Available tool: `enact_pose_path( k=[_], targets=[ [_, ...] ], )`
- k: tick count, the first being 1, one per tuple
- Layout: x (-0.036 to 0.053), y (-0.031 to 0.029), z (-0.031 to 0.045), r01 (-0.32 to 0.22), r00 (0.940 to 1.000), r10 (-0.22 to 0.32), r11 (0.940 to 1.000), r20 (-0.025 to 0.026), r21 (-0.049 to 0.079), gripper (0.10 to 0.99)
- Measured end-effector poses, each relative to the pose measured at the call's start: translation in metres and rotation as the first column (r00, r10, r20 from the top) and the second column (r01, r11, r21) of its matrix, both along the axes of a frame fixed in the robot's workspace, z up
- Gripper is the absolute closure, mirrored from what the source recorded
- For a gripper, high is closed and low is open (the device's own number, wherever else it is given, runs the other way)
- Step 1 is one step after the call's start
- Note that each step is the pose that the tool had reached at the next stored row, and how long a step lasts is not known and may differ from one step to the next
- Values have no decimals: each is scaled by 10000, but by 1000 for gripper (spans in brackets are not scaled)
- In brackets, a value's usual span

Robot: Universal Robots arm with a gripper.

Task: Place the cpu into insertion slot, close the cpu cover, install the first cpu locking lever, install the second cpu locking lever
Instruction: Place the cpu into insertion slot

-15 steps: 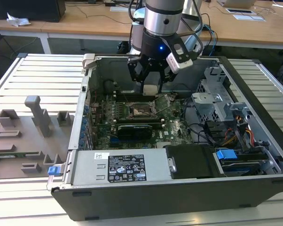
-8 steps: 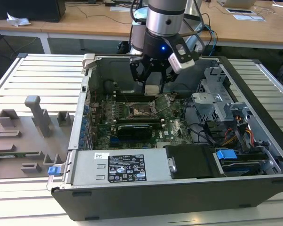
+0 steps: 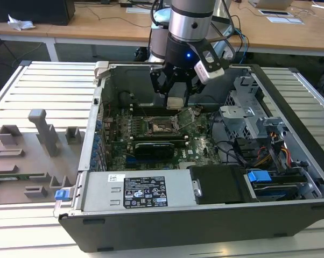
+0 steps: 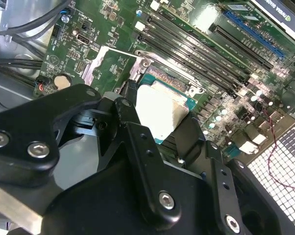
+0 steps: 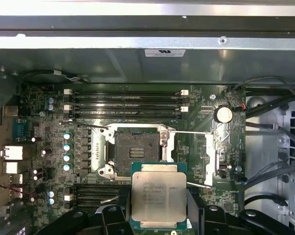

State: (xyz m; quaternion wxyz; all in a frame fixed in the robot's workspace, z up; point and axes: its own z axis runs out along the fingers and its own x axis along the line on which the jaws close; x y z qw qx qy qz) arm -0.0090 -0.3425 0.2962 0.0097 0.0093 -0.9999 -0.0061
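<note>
Step 1, seating chip [image 5: 159, 196] | hand [image 3: 175, 95] pinching chip by two edges, held above board [image 5: 200, 105] near bare socket [image 5: 136, 152] | cover [image 5: 210, 156] flipped open | seating likely needs squaring up, level descent

A small flat square cpu [image 5: 156, 196] with a silvery-grey metal top is held level above the board, printed side up, and is clamped at two opposite edges by the black gripper [image 5: 157, 211]. The insertion slot [image 5: 136, 154], a square socket with dark centre and silvery rim on the green circuit board, is seen empty and uncovered. The thin silvery cpu cover [image 5: 209, 152] is swung open beside it. The thin wire locking levers [image 5: 191, 132] are unlatched.
</note>
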Motion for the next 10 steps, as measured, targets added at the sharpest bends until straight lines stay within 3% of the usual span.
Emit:
enact_pose_path(
  k=[10],
  targets=[
    [1, 0, -57, -1, 10000, 1, 10000, 1, -26, 541]
  ],
)
